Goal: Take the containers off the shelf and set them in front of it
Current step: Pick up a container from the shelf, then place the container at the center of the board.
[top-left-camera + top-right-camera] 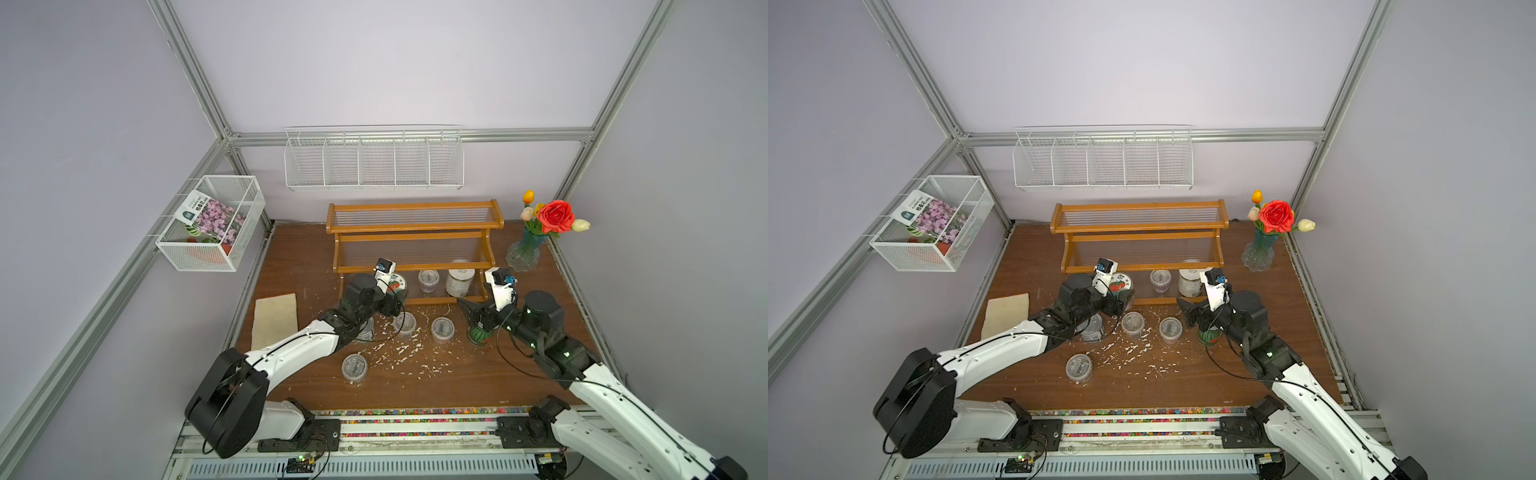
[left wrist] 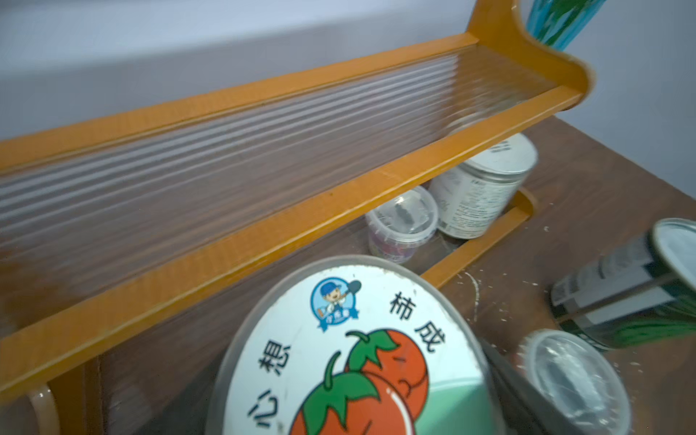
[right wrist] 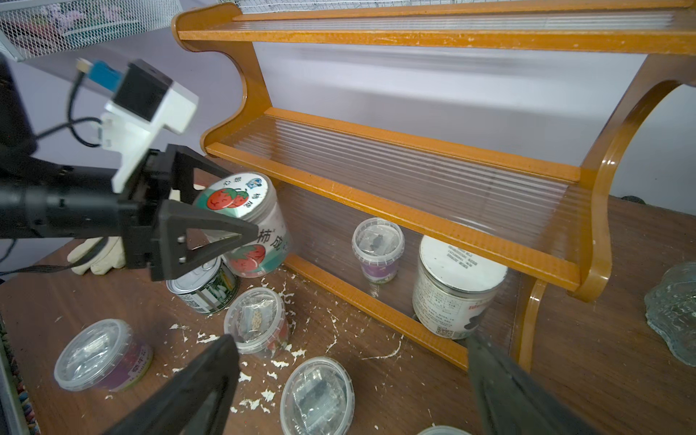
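**Gripping tomato-lidded tub at the shelf's lowest tier**

Left gripper point(image 3: 243, 205): jaws spread wide, one finger on each side of the tomato-lidded tub point(image 3: 246, 222), clamped on it. Tub is tilted, at the left end of the shelf point(image 1: 415, 226), right by the front rail of the lowest tier. Can't tell if its base touches anything.

Right gripper point(image 3: 348, 339): wide open, nothing between the jaws. In both top views it hangs over the watermelon tin point(image 1: 478, 334), which sits on the surface point(image 1: 457, 382) off the shelf's right front corner.

On the lowest tier:
- white-label tin point(image 1: 459, 281) at the right end
- purple-label cup point(image 1: 428, 280) just beside it, toward the middle

On the surface in front of the shelf:
- green-striped tin point(image 3: 205, 290), mostly hidden under the left arm in the top views
- first clear cup point(image 1: 405, 324), near that tin
- second clear cup point(image 1: 442, 329), between the first and the watermelon tin
- third clear cup point(image 1: 354, 367), nearer the robot

Cups upright, lids on. White flakes point(image 1: 399, 351) are scattered among them.
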Tool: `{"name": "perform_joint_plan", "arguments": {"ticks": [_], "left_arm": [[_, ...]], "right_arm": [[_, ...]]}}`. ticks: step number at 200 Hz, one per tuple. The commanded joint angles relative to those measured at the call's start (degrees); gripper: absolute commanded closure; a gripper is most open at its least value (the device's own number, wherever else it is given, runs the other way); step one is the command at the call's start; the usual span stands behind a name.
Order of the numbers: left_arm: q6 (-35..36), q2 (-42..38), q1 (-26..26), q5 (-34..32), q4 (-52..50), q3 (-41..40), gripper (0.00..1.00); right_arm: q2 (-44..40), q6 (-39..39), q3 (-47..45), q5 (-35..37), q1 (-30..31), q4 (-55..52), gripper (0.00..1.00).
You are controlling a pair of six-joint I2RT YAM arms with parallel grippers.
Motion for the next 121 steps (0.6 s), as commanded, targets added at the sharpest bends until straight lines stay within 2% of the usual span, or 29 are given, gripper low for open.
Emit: {"name": "perform_joint_plan", "arguments": {"ticks": [1,27,56,94,121], "left_arm": [[0.6,-5.77,-2.35,0.46,-4.11,-0.42,0.25],[-1.89,-11.04,-8.14,-2.32,-9.9,-1.21,0.25],[-6.09,-16.19,-17.98,-8.94,-14.74,-3.02,0.25],[-12.69,-17.6,-30.36,-16.53,-19.88,-4.32,0.26],[-16.59,-16.39,-33.41,-16.9,-20.12,-7.73,0.25]], "right_arm": [[-0.54,-0.65,0.07,-1.0,-0.32,-0.91,0.03],[-0.72,-0.85,0.32,-1.92,-0.33,-1.91,0.03],[-1.57,-1.31,0.5,-3.72,-0.36,-3.72,0.03],[-2.64,-2.05,0.86,-4.53,-0.35,-5.96,0.03],[-2.52,-2.22,1.03,-4.66,-0.34,-6.16,0.03]]}}
